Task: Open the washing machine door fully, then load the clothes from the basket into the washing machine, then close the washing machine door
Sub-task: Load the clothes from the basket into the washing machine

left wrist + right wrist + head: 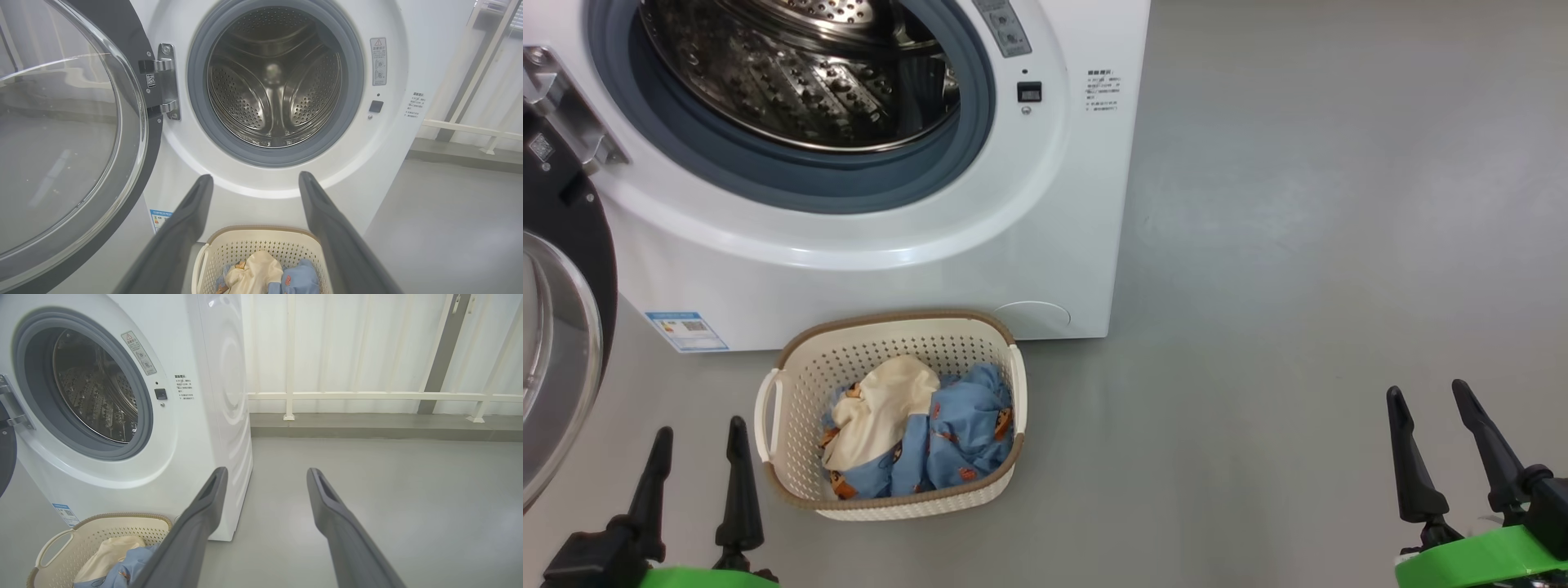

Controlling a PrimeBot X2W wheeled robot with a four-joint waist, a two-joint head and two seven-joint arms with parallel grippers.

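Clothes [956, 429] lie bunched in the basket [882, 359], on the floor [1258, 327] just before the washing machine [1054, 245]; its door [584, 237] stands swung wide on my left. Left hand [701, 429] hovers just beside the basket, fingers [739, 478] spread wide, holding nothing; right hand [1427, 390] well apart, likewise wide and empty. My judgement: drop the left hand into the heap's middle, pinch deep, lift clear of the basket.

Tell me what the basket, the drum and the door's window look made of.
Basket: moulded cream plastic, matt, by its even punched holes; the brown rim looks woven, though it may be moulded too. Drum: shiny metal, likely stainless steel, perforated and mirror-like. Door window: clear glossy glass or hard plastic, see-through with reflections.
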